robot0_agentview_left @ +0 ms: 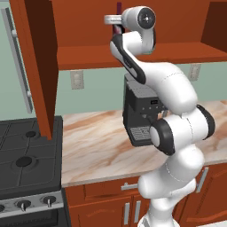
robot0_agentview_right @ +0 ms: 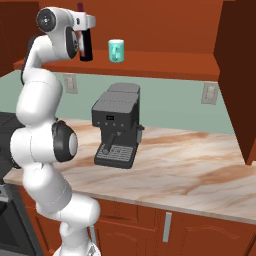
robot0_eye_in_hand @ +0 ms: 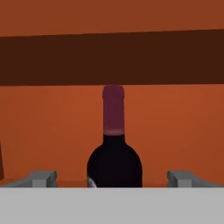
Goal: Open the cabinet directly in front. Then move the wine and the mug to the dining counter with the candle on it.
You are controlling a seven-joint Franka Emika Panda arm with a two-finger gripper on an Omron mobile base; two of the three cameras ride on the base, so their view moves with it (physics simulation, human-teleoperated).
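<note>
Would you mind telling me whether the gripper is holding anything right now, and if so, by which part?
Nothing is held. The gripper is open, its fingertips standing apart short of the wine bottle's body, not touching it.

light: even, bright, flat render | shadows: soft, faint | glare: slight | focus: sharp, slightly pixelated

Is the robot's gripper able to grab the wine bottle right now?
Probably yes. The cabinet door is open, the gripper is open, and the wine bottle stands ahead of its fingers with nothing in the way.
</note>
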